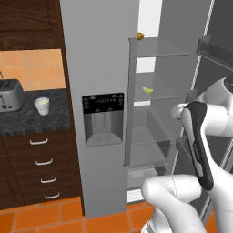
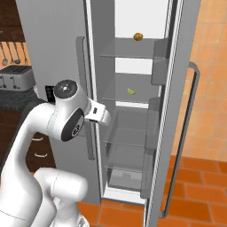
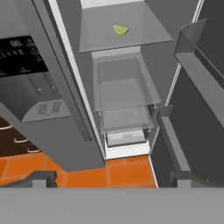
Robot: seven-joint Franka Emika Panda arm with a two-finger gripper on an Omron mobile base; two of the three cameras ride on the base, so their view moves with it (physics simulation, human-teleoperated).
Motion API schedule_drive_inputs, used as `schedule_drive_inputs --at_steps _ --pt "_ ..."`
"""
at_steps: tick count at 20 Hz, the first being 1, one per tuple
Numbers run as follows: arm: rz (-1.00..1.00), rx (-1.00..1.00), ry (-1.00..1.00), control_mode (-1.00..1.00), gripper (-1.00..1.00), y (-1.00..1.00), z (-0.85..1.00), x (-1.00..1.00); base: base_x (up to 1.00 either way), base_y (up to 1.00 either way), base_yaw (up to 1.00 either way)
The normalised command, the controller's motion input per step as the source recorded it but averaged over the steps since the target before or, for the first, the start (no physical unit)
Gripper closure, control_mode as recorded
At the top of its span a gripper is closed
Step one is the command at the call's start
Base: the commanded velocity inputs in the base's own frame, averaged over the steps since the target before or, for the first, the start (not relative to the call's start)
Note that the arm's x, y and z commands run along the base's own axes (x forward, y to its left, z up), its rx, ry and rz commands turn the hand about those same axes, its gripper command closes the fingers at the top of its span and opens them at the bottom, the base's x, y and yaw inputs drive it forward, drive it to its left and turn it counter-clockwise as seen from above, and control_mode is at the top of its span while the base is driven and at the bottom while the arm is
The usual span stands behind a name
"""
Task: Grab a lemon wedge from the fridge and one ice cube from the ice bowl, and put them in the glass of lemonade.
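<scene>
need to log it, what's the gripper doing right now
gripper: open, holding nothing, facing the open fridge, well short of the lemon wedge on its shelf.

Matt grey steel fridge (image 1: 100, 68); clear glass shelves (image 2: 128, 95); dark wood drawers (image 1: 41, 168).

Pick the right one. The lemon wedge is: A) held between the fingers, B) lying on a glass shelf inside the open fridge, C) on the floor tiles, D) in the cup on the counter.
B: the lemon wedge lies on a glass shelf of the open fridge, apart from the open gripper.
</scene>
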Motion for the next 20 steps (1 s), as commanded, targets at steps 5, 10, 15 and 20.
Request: schedule_drive_inputs --at_steps 5,10,15,20 --pt "-0.08 0.00 -0.03 -1.00 -1.00 0.09 -0.09 -0.23 0.00 0.00 0.00" --pt "-0.04 0.00 -0.04 -1.00 -1.00 0.04 0.00 -0.33 0.00 0.00 0.00" --pt "0.00 0.00 -0.09 -1.00 -1.00 0.00 0.00 -0.10 0.00 0.00 0.00" --pt "-0.03 0.00 0.03 -1.00 -1.00 0.00 0.01 0.48 0.00 0.00 0.00"
